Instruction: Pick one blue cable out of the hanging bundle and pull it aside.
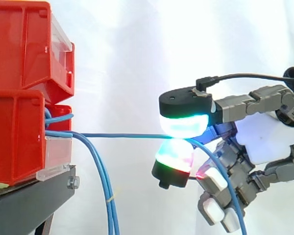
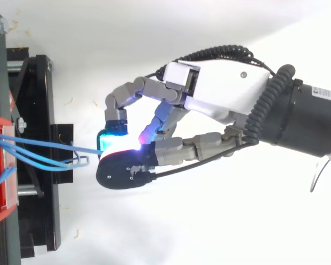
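Backdrop: a plain white curtain [image 1: 137, 49] with soft folds covers the centre and right of the side view. Two red bins [image 1: 19, 54] of hard moulded plastic with ribbed walls are stacked at the left edge of the frame on a black stand [image 1: 24, 205] of matt metal. A clear plastic strip [image 1: 59, 152] runs along the front of the lower bin. In the top view the same bins and stand lie along the left edge. Thin, smooth blue cables emerge between the bins. The bundle [image 1: 104, 191] curves out and hangs down past the stand's edge at lower left. One blue cable [image 1: 117, 135] stands apart from the bundle, running taut and level from the bins to the centre of the frame, then dropping in a slack arc to the lower right. The hand [image 1: 264, 139] enters from the right, built of grey segmented links with a white palm shell, its palm turned toward the bins. Its fingers [image 1: 183, 125] are grasping the blue cable. An upper pad glowing cyan-green and a lower pad glowing green and magenta are pressed together on the cable at centre frame, clear of the bins. The other fingers are curled downward at lower right, and the slack run of the cable passes across them. In the top view the hand [image 2: 226, 88] reaches leftward from the right edge, with the pinching pads at centre left.
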Available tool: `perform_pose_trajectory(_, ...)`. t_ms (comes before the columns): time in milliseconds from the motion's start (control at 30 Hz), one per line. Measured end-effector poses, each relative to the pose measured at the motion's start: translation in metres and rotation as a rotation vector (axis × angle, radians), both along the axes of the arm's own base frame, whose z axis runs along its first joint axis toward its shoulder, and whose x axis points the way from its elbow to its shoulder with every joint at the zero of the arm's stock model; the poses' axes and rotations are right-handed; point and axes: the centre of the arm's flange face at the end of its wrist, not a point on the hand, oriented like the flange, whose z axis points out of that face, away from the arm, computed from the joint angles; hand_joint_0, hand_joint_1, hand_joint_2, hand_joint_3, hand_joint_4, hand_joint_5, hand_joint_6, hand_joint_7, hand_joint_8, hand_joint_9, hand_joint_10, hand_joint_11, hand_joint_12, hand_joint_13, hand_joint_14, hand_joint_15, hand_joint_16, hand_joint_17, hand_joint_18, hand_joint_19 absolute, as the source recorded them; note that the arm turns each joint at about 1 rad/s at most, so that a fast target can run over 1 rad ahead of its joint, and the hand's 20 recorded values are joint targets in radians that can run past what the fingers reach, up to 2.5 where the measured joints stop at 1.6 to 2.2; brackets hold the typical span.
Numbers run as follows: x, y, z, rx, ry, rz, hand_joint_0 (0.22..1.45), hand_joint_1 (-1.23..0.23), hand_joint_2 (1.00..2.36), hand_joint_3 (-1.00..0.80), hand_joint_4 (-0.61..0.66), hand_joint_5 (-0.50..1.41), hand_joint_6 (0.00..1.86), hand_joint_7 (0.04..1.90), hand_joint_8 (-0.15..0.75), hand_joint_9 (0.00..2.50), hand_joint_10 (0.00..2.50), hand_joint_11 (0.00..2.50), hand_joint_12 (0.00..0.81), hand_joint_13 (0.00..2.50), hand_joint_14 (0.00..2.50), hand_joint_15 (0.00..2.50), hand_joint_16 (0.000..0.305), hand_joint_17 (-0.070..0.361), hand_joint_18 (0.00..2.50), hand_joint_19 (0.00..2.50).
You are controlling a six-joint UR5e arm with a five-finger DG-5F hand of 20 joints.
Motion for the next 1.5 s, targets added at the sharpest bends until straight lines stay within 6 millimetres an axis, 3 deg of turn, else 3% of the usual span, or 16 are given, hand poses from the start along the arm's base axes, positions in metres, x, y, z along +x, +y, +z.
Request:
perform_pose_trajectory(367, -0.003, 0.007, -0.005, 0.025, 0.013, 0.003, 0.72, -0.86, 1.00, 0.17, -0.08, -0.11, 0.94, 1.46, 0.339, 1.25, 0.02, 0.77, 0.363, 1.07, 0.02, 0.65, 0.055, 0.123, 1.00, 0.54)
perform_pose_trajectory(800, -0.016, 0.009, -0.061, 0.034, -0.025, 0.010, 0.72, -0.86, 1.00, 0.17, -0.08, -0.11, 0.94, 1.46, 0.340, 1.25, 0.02, 0.77, 0.367, 1.06, 0.02, 0.66, 0.055, 0.123, 1.00, 0.54)
perform_pose_trajectory(1000, -0.008, 0.011, -0.060, 0.048, -0.111, 0.014, 0.72, -0.86, 1.00, 0.17, -0.07, -0.11, 0.94, 1.46, 0.342, 1.25, 0.02, 0.77, 0.366, 1.06, 0.02, 0.66, 0.055, 0.123, 1.00, 0.54)
perform_pose_trajectory(1500, -0.006, 0.011, -0.060, 0.048, -0.124, 0.011, 0.71, -0.86, 1.00, 0.17, -0.08, -0.11, 0.94, 1.46, 0.340, 1.24, 0.02, 0.77, 0.370, 1.06, 0.02, 0.65, 0.055, 0.124, 1.01, 0.54)
